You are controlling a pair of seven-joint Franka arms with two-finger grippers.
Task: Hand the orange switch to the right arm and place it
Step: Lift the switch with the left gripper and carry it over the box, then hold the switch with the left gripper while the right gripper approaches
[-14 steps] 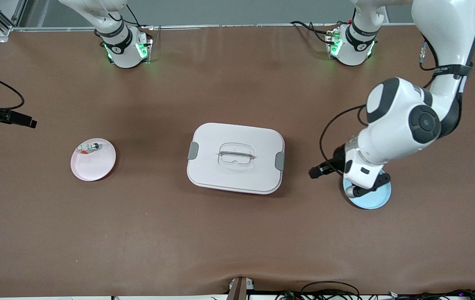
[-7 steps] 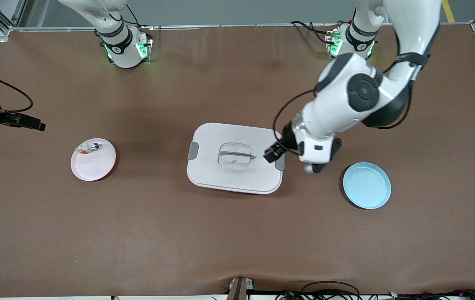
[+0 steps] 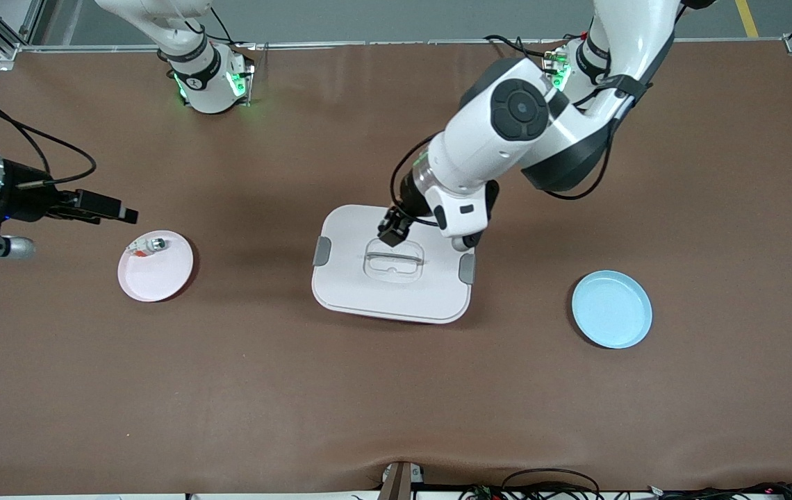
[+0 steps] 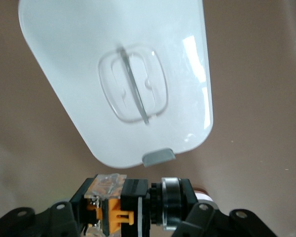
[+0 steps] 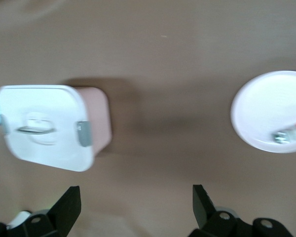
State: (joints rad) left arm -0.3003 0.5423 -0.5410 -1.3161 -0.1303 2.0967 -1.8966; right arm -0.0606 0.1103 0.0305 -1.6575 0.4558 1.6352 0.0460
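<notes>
The orange switch (image 4: pixel 130 210), black with orange bands and a round button end, is clamped between my left gripper's (image 4: pixel 133 213) fingers. My left gripper (image 3: pixel 394 235) hangs over the lid of the white box (image 3: pixel 368 295), near the clear handle (image 3: pixel 394 258). My right gripper (image 3: pixel 126 214) is open and empty, in the air over the table by the rim of the pink plate (image 3: pixel 160 281), at the right arm's end. In the right wrist view its fingers (image 5: pixel 69 203) stand wide apart around bare table.
The pink plate (image 5: pixel 264 111) holds a tiny silvery-white part with a red-orange bit (image 3: pixel 148 245). An empty blue plate (image 3: pixel 611 309) lies toward the left arm's end of the table. The box also shows in both wrist views (image 4: pixel 74 59) (image 5: pixel 44 143).
My left arm has swung from over the blue plate to over the white box, carrying the switch. My right arm has come in from the table's end toward the pink plate.
</notes>
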